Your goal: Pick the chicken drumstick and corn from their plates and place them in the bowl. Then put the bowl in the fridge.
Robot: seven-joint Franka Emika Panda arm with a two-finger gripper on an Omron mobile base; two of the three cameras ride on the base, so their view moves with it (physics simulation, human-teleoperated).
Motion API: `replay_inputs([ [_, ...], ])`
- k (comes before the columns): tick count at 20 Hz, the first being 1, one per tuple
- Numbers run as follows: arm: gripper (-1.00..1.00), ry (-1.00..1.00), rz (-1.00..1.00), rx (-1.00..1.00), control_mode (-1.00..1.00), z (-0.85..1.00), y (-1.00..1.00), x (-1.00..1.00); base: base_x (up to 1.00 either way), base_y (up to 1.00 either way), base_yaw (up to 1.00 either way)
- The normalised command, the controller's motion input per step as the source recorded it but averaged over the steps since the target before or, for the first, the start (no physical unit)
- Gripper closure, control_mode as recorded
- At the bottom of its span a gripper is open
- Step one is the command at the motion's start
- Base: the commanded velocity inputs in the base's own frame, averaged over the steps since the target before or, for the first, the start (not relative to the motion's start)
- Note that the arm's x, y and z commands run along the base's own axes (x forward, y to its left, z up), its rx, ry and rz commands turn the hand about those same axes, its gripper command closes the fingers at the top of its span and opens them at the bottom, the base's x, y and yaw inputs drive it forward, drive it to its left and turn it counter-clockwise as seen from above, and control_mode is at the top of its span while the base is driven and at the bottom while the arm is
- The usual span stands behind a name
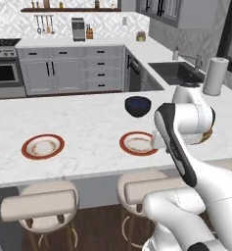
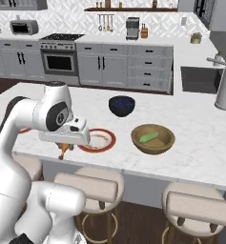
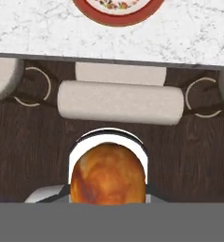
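the hand is hanging over the near edge of the worktop, just beyond the front lip, and it is pinching the chicken drumstick, which is dangling below it with its orange body showing against the worktop's white top. in the hand view the golden-brown drumstick is sitting close up between the fingers, above the dark floor and a pale stool. the nearer plate is lying bare near the front edge, just beside the hand; the other plate is lying toward the left end of the worktop. the corn is resting inside the wooden bowl, which is sitting near the front edge, to the right of the nearer plate. a dark blue bowl is standing farther back, toward the middle of the worktop.
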Motion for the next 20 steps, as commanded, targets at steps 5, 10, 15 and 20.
replay_inputs([
  [5,1.0,0.0,0.0,0.0,1.0,0.0,0.0,0.0,0.14,-0.83,0.0],
  [10,1.0,0.0,0.0,0.0,1.0,0.0,0.0,0.0,0.73,-0.44,0.0],
  [15,1.0,0.04,0.01,0.06,-1.0,0.03,-0.34,0.4,0.54,-0.31,0.02],
  [20,1.0,0.15,0.0,0.05,-1.0,0.01,-0.89,1.0,0.0,0.0,0.0],
])
